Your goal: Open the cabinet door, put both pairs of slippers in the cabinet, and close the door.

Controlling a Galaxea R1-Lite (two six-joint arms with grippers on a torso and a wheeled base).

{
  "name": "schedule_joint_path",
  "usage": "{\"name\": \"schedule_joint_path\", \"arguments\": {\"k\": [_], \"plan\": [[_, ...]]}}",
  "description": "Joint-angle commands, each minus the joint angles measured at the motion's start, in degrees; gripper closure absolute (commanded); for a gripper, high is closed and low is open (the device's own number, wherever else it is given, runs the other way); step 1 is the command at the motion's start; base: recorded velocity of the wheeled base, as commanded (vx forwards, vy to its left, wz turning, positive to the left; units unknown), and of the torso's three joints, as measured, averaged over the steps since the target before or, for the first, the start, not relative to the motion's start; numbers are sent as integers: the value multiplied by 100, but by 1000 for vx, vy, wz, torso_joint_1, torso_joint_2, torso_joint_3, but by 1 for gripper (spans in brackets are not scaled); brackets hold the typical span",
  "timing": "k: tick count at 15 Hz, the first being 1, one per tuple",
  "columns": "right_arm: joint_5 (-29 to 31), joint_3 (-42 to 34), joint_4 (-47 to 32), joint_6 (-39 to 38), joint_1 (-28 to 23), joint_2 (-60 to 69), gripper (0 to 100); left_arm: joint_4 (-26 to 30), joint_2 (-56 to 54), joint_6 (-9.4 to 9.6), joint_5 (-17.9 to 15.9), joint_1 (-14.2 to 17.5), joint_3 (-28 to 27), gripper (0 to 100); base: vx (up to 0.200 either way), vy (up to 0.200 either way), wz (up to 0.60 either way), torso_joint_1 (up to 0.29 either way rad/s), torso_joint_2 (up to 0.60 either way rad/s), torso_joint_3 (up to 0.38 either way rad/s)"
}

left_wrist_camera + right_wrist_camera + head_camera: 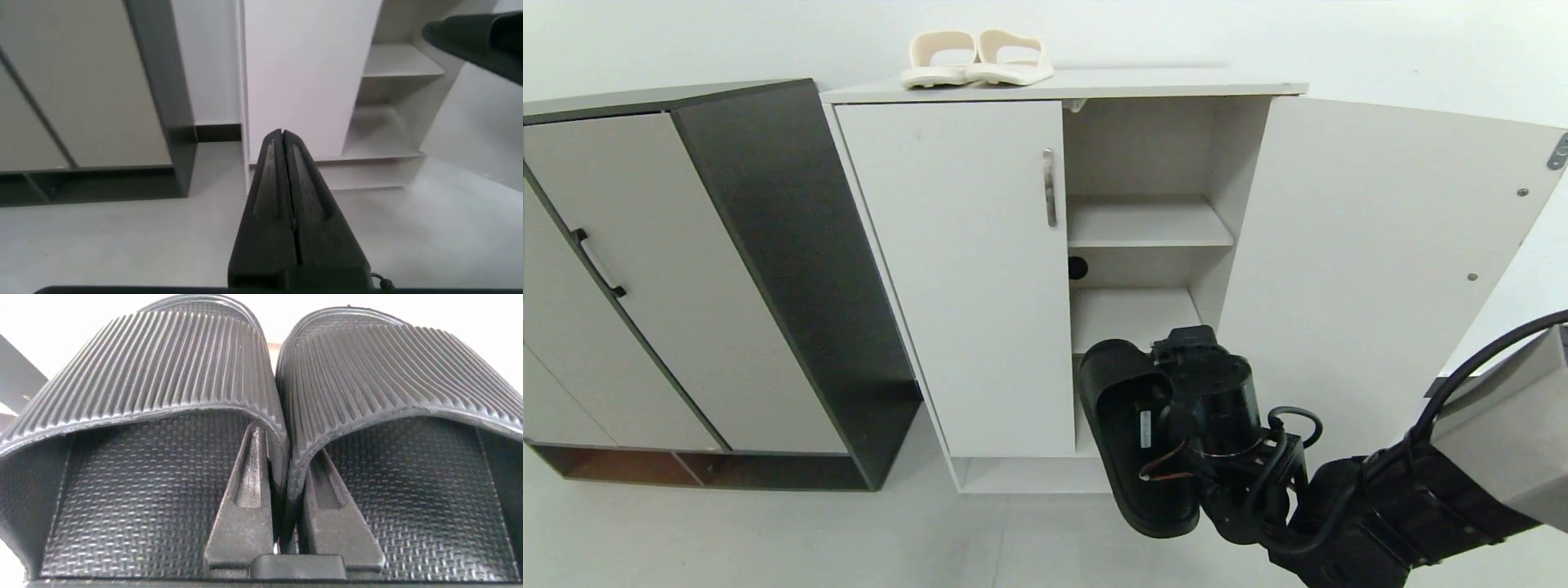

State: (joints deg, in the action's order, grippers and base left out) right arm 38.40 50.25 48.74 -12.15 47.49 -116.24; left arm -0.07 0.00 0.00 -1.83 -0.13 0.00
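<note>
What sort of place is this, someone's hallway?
Likely a staged entryway or test room: a white shoe cabinet with one door open, cream slippers on top, black slippers held before it, a grey cabinet alongside.

Bright, even, diffuse light fills the head view, and shadows are soft and weak. The open compartment of the white two-door wooden cabinet is shaded grey, darkest just under its top board. The cream foam slippers at twelve o'clock cast only a thin shadow. Wide-angle distortion leans this cabinet and the dark grey tall cabinet at nine o'clock outward, and splays the open white door at three o'clock. In the right wrist view the black ribbed rubber slippers carry pale highlights along their ridges, against a background washed out to white. The left tool, its black fingers pressed together, shows a soft gloss.
</note>
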Motion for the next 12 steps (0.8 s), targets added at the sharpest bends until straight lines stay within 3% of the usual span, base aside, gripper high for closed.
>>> {"name": "schedule_joint_path", "arguments": {"k": [1,8,12], "plan": [[1,29,4,-15,-3,-189,100,-1,18,0,-2,-4,0,100,0,0,0,0,0,0],[133,1039,-31,-129,-65,-1103,100,-1,18,-9,-2,-4,0,100,0,0,0,0,0,0],[133,1075,-31,-147,-100,-1261,100,-1,18,0,-2,5,0,100,0,0,0,0,0,0]]}}
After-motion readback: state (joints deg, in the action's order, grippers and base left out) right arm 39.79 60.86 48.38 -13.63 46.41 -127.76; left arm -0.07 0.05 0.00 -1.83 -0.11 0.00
